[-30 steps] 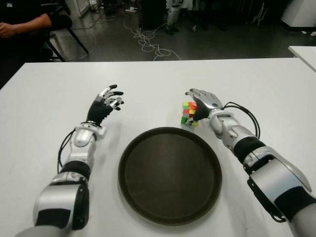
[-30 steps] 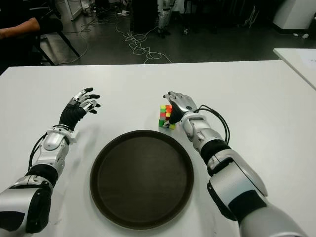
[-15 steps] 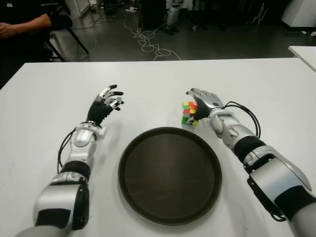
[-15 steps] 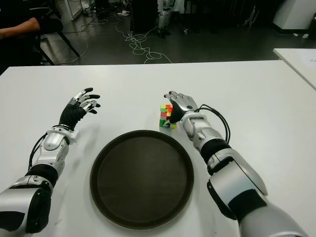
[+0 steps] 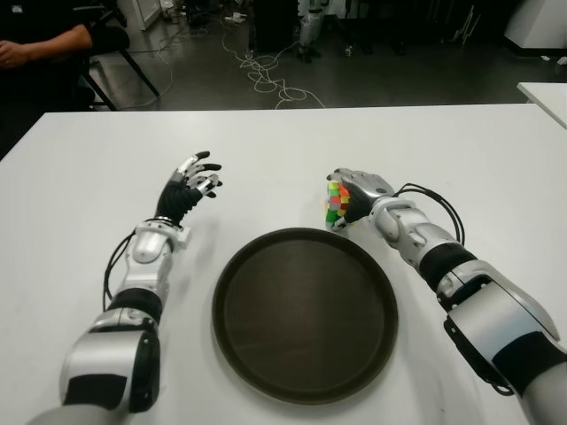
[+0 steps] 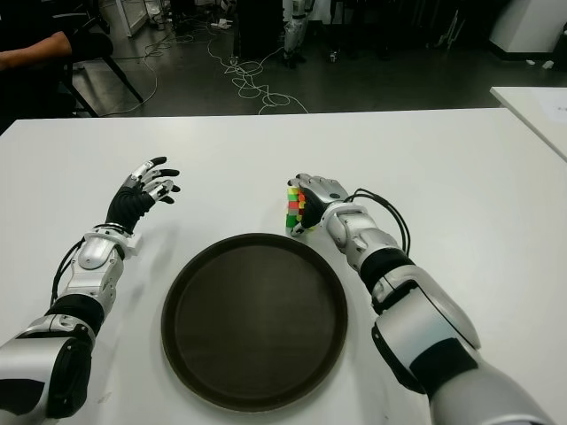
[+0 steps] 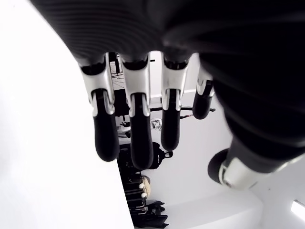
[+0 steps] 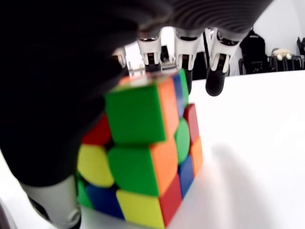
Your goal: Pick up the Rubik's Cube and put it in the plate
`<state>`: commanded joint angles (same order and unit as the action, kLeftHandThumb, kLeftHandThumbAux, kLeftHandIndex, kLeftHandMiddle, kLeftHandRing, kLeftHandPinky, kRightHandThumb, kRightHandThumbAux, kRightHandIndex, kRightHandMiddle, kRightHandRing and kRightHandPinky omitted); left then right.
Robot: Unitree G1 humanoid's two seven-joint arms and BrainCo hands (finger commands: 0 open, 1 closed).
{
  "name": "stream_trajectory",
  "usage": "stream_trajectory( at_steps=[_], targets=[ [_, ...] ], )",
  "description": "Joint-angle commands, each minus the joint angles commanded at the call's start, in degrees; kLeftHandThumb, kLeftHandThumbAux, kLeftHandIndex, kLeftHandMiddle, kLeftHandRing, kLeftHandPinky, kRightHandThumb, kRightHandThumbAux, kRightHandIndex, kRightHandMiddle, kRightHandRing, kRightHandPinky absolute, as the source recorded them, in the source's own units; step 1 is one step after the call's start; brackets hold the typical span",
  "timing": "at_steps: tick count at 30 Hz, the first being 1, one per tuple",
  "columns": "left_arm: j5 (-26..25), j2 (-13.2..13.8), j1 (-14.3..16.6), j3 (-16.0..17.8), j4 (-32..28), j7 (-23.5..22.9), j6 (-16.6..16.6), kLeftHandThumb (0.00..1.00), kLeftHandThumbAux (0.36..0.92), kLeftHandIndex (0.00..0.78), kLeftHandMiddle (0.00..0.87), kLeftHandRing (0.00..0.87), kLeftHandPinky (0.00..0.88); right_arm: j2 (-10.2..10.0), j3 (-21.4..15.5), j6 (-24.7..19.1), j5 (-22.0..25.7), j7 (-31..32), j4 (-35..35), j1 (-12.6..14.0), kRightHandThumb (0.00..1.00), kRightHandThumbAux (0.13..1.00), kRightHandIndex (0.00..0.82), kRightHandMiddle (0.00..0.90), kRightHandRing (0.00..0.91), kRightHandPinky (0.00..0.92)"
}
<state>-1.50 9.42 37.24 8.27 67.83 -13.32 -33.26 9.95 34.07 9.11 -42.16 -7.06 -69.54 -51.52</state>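
Rubik's Cube (image 5: 336,204) gripped in right hand (image 5: 359,197), just beyond plate (image 5: 239,305) rim.

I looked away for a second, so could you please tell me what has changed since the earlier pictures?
The right hand has closed its fingers around the cube, which now sits tilted, slightly nearer the plate. The left hand stayed open on the plate's left; the plate has not moved.
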Motion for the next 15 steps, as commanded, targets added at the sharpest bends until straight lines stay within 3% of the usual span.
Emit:
stream_trajectory(
  at_steps=[15],
  targets=[
    [0.11, -0.15, 0.13, -0.12, -0.10, 0.53, 0.58, 0.427, 0.647, 0.155, 0.278, 0.367, 0.441, -0.55, 0.49, -0.19, 0.00, 0.30, -0.87, 0.02, 0.000, 0.777, 0.085, 0.082, 0.115, 0.167]
  ],
)
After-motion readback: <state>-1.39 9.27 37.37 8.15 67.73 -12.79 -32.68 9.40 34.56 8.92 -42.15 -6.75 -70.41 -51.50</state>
